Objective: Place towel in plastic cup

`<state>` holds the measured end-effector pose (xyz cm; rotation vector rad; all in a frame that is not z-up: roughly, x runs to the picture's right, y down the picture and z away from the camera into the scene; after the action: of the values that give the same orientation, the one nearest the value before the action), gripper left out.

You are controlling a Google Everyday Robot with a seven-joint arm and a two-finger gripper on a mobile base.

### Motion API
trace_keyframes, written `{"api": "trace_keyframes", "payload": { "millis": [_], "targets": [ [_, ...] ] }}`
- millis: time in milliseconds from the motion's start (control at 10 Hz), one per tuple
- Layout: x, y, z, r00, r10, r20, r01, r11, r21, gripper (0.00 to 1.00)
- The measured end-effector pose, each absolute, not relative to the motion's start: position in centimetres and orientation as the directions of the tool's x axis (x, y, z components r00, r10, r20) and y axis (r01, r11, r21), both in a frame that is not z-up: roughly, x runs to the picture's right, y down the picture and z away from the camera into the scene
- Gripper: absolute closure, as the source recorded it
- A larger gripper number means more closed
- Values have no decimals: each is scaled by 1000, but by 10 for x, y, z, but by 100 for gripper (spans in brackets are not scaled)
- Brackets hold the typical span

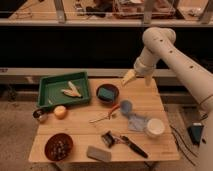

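Overhead, the gripper (131, 78) hangs released and empty, well above the towel (136, 123).

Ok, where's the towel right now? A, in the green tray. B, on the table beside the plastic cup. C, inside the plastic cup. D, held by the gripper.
B: the towel lies on the table next to the plastic cup, and the gripper hangs empty above the table's far edge.
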<state>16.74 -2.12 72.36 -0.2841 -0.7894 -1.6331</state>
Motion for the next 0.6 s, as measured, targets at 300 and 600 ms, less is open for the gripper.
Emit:
{"api": "trace_keyframes", "payload": {
  "millis": [300,600],
  "targets": [
    [170,-10,714,-298,-757,581,919,-64,388,20],
    [168,-11,714,-301,-756,581,918,-66,391,20]
  ]
}}
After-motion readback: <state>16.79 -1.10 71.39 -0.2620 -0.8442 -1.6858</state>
